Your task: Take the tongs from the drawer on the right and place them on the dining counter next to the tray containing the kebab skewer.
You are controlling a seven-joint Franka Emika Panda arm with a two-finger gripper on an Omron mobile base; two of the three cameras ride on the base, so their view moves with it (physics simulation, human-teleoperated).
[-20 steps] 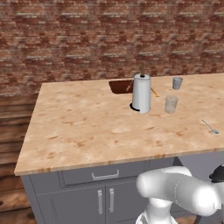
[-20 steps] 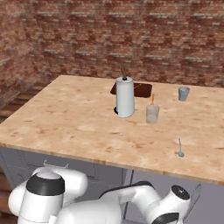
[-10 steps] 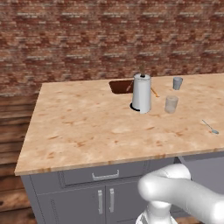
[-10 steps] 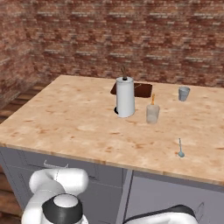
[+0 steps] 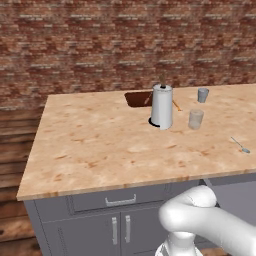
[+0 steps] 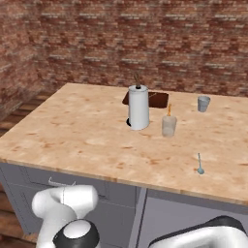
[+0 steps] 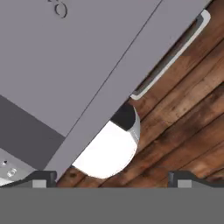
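The dining counter [image 5: 90, 145] lay bare across its left and front parts; toward the back stood a paper-towel roll [image 5: 161, 106], hiding part of the tray [image 5: 138, 98] behind it; two glasses [image 5: 196, 119] (one nearer, one farther back) and a spoon [image 5: 240, 145] crowded the right side.

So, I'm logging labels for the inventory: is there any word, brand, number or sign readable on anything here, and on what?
None: nothing here carries readable text.
The paper-towel roll is plain white.
The two cups are unmarked.
The tray, the dining counter and the cabinet fronts are bare.
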